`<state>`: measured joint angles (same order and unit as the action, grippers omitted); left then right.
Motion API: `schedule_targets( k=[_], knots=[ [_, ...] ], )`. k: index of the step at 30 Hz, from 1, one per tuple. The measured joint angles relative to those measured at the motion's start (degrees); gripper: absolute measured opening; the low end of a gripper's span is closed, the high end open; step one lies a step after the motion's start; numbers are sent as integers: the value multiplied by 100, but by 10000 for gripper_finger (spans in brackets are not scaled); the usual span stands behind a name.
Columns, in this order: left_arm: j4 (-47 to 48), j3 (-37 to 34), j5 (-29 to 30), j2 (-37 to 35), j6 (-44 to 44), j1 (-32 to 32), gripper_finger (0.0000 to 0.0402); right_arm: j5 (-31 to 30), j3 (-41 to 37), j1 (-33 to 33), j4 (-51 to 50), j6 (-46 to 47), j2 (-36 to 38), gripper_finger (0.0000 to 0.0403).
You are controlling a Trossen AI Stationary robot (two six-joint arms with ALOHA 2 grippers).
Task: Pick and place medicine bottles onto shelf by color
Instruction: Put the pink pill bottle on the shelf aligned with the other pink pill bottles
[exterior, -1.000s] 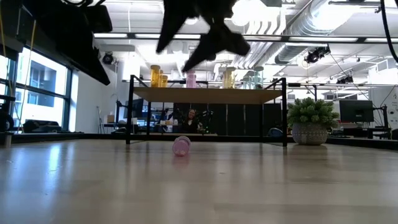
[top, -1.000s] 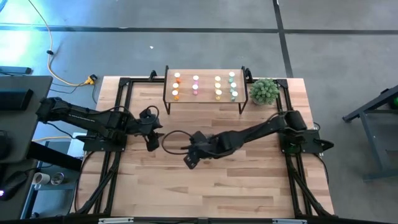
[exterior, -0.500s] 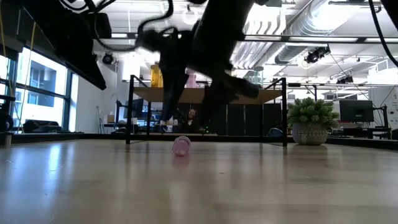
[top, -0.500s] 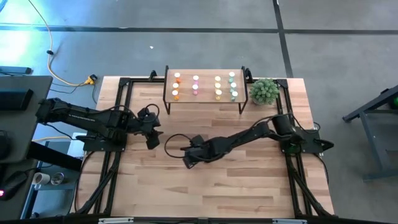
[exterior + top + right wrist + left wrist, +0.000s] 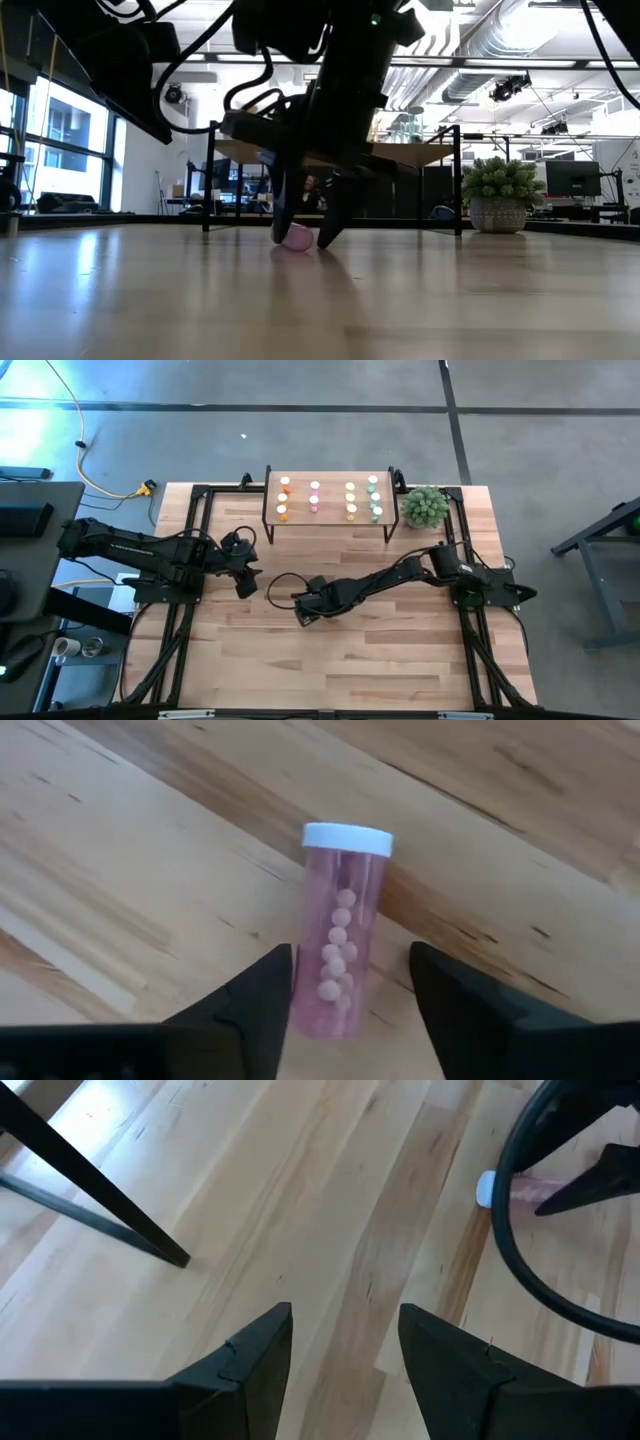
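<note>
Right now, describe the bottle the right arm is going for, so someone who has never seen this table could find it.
On the wooden table, in front of the shelf, the right gripper stands open around a pink bottle. It is the only bottle lying on its side on the tabletop; the others stand on the shelf.

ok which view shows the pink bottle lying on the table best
The right wrist view: the pink bottle fills the frame, white cap and pills plain, lying between the open right gripper fingers. The low view shows only its end behind those fingers. The left wrist view catches its cap. In the high view the arm hides it.
</note>
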<state>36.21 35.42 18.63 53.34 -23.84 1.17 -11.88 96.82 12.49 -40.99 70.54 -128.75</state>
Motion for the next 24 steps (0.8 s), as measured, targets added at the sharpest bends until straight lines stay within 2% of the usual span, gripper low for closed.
schedule_targets(
  k=[7,12,17,24],
  knots=[
    [3,0,-37,0,79,0,172,34,-2,-2,-56,-51,-9,120],
    [15,2,-384,0,333,0,172,-96,-7,4,-10,-301,7,75],
    [16,3,-606,0,521,0,172,-248,-26,22,46,-639,121,79],
    [19,139,-621,-1,716,0,172,-454,-22,74,266,-1209,494,92]
  ],
)
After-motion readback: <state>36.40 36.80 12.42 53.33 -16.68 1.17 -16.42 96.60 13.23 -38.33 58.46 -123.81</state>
